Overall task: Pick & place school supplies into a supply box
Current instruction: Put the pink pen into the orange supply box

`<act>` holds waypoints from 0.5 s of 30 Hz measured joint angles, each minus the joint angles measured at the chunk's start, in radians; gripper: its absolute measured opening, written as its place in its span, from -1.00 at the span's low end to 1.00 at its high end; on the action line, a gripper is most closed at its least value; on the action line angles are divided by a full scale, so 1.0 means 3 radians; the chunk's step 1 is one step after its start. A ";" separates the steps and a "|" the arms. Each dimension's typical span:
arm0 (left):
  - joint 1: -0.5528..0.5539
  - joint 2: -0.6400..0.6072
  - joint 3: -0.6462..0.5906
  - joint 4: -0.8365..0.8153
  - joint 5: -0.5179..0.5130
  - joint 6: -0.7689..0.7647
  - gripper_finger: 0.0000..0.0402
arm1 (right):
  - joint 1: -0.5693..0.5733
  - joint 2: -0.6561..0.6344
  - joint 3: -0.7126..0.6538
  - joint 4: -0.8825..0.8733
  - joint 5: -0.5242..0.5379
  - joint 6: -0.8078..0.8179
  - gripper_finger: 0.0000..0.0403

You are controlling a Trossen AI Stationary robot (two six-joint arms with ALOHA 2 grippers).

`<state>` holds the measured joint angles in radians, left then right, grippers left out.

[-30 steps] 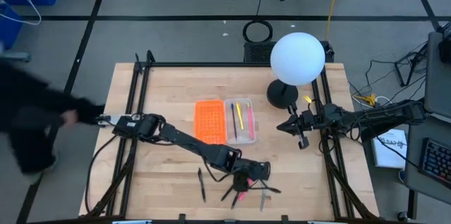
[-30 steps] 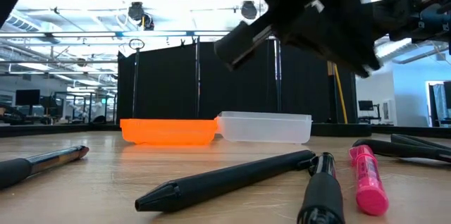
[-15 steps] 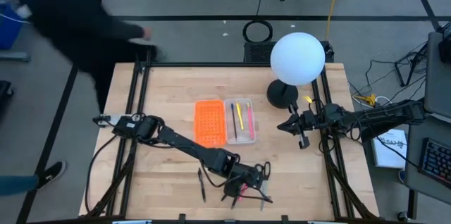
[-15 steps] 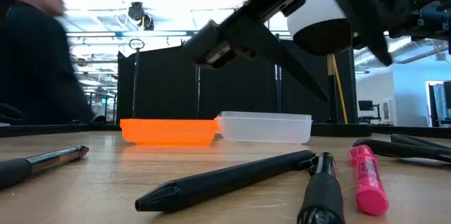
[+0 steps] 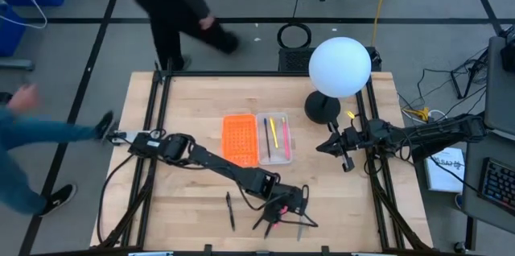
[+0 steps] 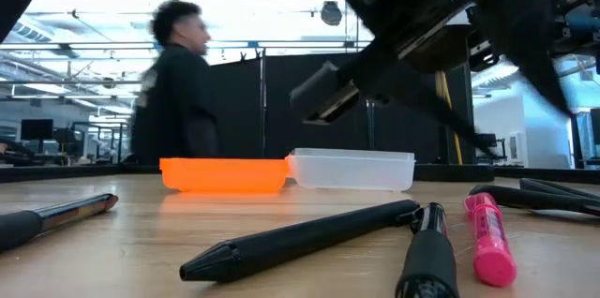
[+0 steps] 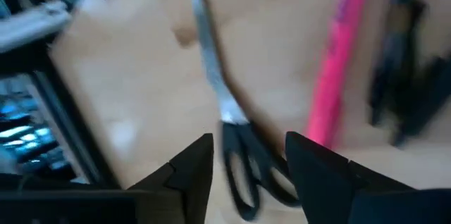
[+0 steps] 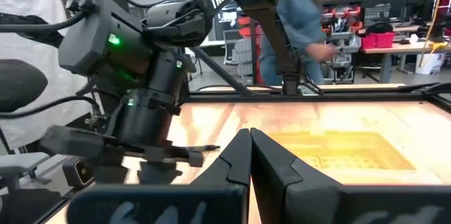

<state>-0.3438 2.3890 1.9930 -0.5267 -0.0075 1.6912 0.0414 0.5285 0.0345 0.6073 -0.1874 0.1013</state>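
My left gripper [image 5: 294,206] hangs open near the table's near edge, tilted down over the loose school supplies. In its wrist view the fingers [image 7: 190,168] stand on either side of the black handles [image 7: 246,171] of the scissors [image 7: 211,76], which lie flat. Beside the scissors lie a pink pen [image 7: 338,62] and black pens [image 7: 402,76]. Another black pen [image 5: 230,210] lies to the left. At mid-table sits the supply box, its orange half [image 5: 240,140] joined to its clear half [image 5: 274,138], which holds three pens. My right gripper [image 8: 250,160] waits shut at the right edge.
A white globe lamp [image 5: 339,67] stands on its dark base at the far right. Black frame rails [image 5: 158,127] run along the table's left and right sides. People move past the far edge [image 6: 178,82] and the left edge [image 5: 32,127].
My left gripper has opened, rolled about its own axis and sunk a little toward the scissors near the table's near edge. The pens and scissors lie where they were. People have walked past beyond the table's far and left sides.
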 joint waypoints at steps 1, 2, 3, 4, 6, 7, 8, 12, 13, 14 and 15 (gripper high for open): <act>0.0017 0.0000 0.0000 -0.0038 0.0010 -0.0005 -0.12 | 0.0000 0.0000 0.0000 -0.0004 0.0000 0.0000 -1.00; 0.0033 0.0000 -0.0005 -0.0046 0.0029 -0.0008 -0.13 | 0.0000 0.0000 0.0000 -0.0004 0.0000 0.0001 -1.00; 0.0046 0.0000 -0.0005 -0.0081 0.0038 -0.0009 -0.14 | 0.0000 -0.0001 0.0000 -0.0010 0.0000 0.0000 -1.00; 0.0053 0.0000 -0.0006 -0.0125 0.0035 -0.0012 -0.15 | 0.0000 -0.0001 0.0000 -0.0025 -0.0001 0.0000 -1.00; 0.0060 0.0000 -0.0006 -0.0179 0.0053 -0.0034 -0.15 | 0.0000 0.0000 0.0000 -0.0045 -0.0001 0.0000 -1.00; 0.0061 0.0000 -0.0006 -0.0234 0.0081 -0.0033 -0.15 | 0.0000 0.0000 0.0000 -0.0045 -0.0001 0.0000 -1.00; 0.0061 0.0000 -0.0006 -0.0284 0.0125 -0.0034 -0.15 | 0.0000 -0.0001 0.0000 -0.0045 -0.0001 0.0000 -1.00; 0.0058 0.0064 -0.0013 -0.0315 0.0201 0.0012 -0.15 | 0.0000 0.0000 0.0000 -0.0047 -0.0001 0.0013 -1.00; 0.0058 0.0077 -0.0015 -0.0315 0.0201 0.0043 -0.15 | 0.0000 0.0000 0.0000 -0.0045 -0.0001 0.0012 -1.00; 0.0054 0.0102 -0.0015 -0.0249 0.0207 0.0073 -0.15 | 0.0000 -0.0001 0.0000 -0.0050 -0.0001 0.0013 -1.00; 0.0054 0.0108 -0.0012 -0.0200 0.0199 0.0095 -0.15 | 0.0000 0.0000 0.0000 -0.0049 -0.0001 0.0015 -1.00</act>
<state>-0.3275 2.4215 1.9895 -0.5867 0.0523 1.7196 0.0414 0.5285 0.0345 0.5926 -0.1879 0.1058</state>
